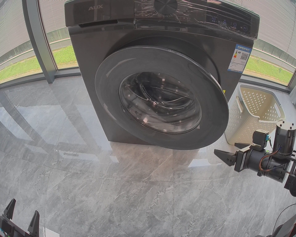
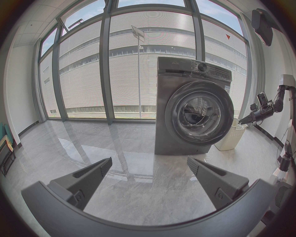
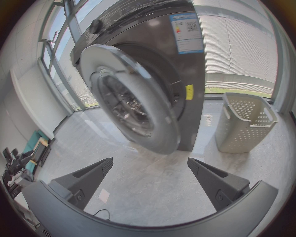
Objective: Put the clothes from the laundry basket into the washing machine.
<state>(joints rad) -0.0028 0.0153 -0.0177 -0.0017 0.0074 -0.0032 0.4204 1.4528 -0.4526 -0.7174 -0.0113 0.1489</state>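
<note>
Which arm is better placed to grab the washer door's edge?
Right. The right gripper hangs open beside the free edge of the door, near the basket; the left gripper sits low and far back.

The washing machine [image 1: 92, 55] bears a brand mark [image 1: 95, 7], a blue-edged energy label [image 1: 240, 58] and yellow sticker [image 3: 189, 92].
</note>
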